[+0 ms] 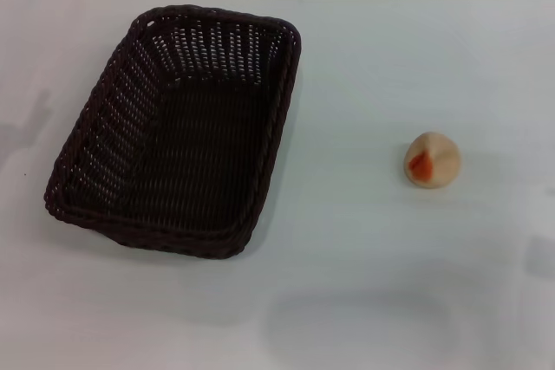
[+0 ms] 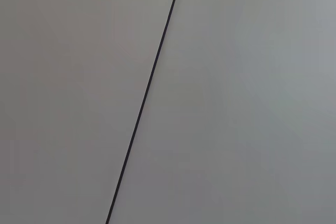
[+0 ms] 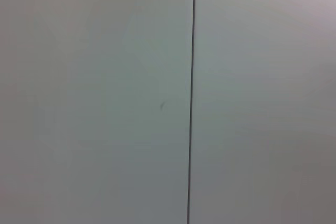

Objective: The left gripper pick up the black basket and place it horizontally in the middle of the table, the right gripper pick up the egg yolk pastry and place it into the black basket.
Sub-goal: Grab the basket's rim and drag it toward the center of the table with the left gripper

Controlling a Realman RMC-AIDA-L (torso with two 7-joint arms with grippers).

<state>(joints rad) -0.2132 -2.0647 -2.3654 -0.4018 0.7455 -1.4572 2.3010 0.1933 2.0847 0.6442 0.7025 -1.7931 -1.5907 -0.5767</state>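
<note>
Basket (image 1: 178, 132) on left of surface (image 1: 364, 283), long axis running away from robot, empty; not yet turned horizontal or centred. Pastry (image 1: 432, 160) well apart to right, within right arm's side. One basket, one pastry. Left wrist: blank panels, dark seam only. Right wrist: same. Neither gripper visible, fingers' state unknown.

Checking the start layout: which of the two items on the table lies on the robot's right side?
The egg yolk pastry, small, pale, with an orange-red wedge; the black basket sits on the left.
</note>
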